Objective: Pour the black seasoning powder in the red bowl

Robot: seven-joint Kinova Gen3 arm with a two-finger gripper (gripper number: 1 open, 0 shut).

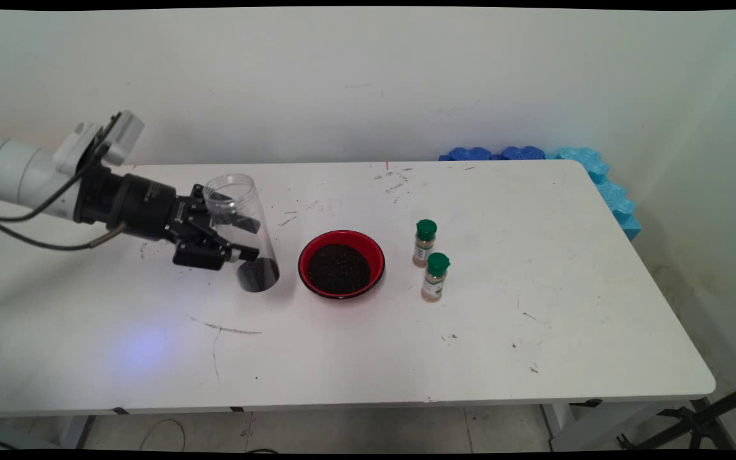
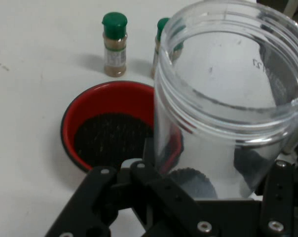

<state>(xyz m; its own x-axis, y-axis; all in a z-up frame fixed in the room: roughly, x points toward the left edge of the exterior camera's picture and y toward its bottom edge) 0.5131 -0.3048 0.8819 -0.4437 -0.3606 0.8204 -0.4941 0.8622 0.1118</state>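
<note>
My gripper [image 1: 250, 239] is shut on a clear plastic jar [image 1: 240, 204], one finger on each side of its wall. The jar leans with its open mouth up and to the left, and a little dark material lies at its bottom [image 1: 258, 275]. In the hand view the jar [image 2: 228, 98] fills the right half, held between the gripper [image 2: 213, 182] linkage arms. Just right of the jar sits a red bowl [image 1: 341, 235] holding dark granules [image 1: 339, 268]; the hand view shows the bowl [image 2: 104, 94] to the jar's left, partly behind it.
Two small spice bottles with green caps [image 1: 425, 243] [image 1: 435, 276] stand right of the bowl; in the hand view one bottle [image 2: 114, 44] is in full sight and the other [image 2: 164, 34] is partly behind the jar. Blue foam pieces [image 1: 598, 176] line the table's far right corner.
</note>
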